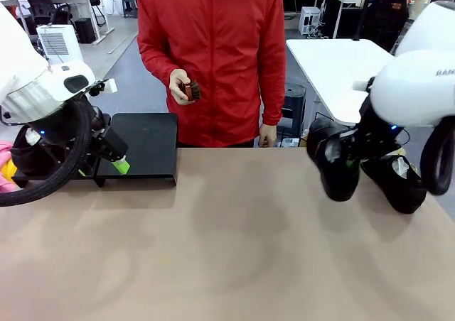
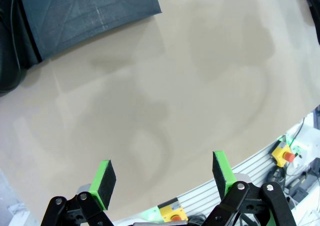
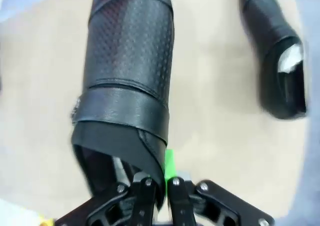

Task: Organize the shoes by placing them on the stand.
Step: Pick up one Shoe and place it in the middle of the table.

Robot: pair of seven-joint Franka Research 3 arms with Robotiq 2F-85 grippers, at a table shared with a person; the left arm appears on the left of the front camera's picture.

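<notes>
While my right fingers (image 3: 167,172) clamp the heel rim of a shoe (image 3: 130,61) to carry it, my left fingers (image 1: 117,163) hover spread, empty, by the stand (image 1: 146,140) at ten o'clock.

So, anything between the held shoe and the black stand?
Bare beige tabletop lies between the glossy black leather shoe and the low matte-black stand. The left arm's open fingers hover just before the stand's left part; its right part looks free.

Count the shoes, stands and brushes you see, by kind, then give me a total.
Glossy black leather dress shoes: 4
Low matte-black rack stand: 1
Small brown brush: 1
Total: 6
</notes>
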